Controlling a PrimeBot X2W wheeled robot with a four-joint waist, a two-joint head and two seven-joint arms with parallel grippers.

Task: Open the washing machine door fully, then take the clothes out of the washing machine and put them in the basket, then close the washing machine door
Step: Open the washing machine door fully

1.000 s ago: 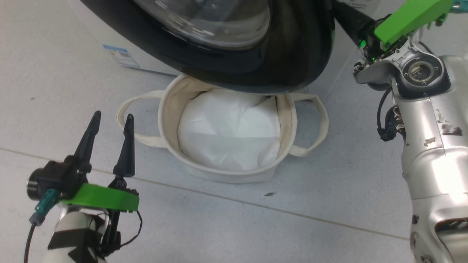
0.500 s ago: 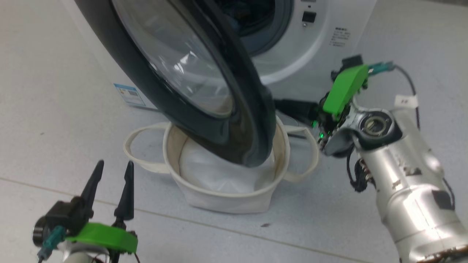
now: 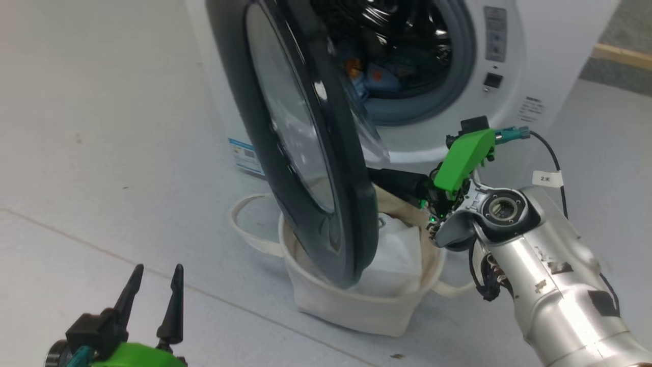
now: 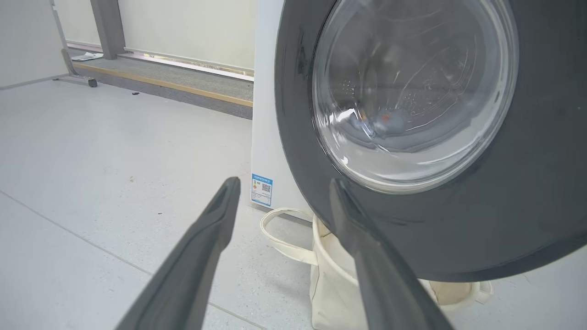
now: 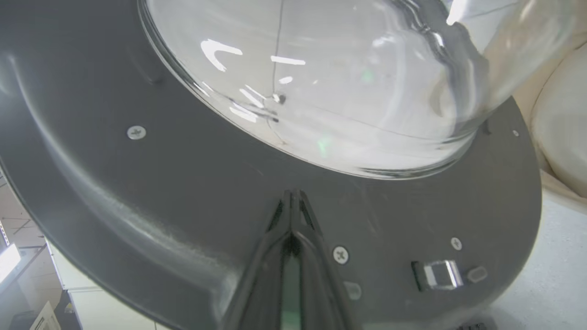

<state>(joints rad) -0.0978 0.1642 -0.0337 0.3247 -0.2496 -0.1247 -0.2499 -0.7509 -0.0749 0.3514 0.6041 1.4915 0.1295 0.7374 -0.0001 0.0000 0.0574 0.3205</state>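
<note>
The washing machine door (image 3: pixel 305 153), black-rimmed with a domed glass window, stands partly open and almost edge-on above the basket (image 3: pixel 356 306). My right gripper (image 3: pixel 379 176) reaches behind the door. It is shut, and its tips (image 5: pixel 292 195) rest against the door's inner face (image 5: pixel 137 183). Light-blue clothes (image 3: pixel 377 76) with orange print lie in the drum of the white washing machine (image 3: pixel 535 51). They also show through the glass, but only as a faint blur. My left gripper (image 3: pixel 157 270) hangs open low at the left, well short of the door (image 4: pixel 458 229), with nothing between its fingers.
The cream basket (image 4: pixel 330 284) sits on the floor under the door's lower rim, lined in white. A blue label (image 4: pixel 261 189) marks the machine's lower front. Grey floor spreads to the left. A raised wooden-edged strip (image 4: pixel 183 87) runs along the far wall.
The head camera has risen and turned, bringing the drum into view. The door has swung further open with my shut right gripper behind it. My left gripper stays open.
</note>
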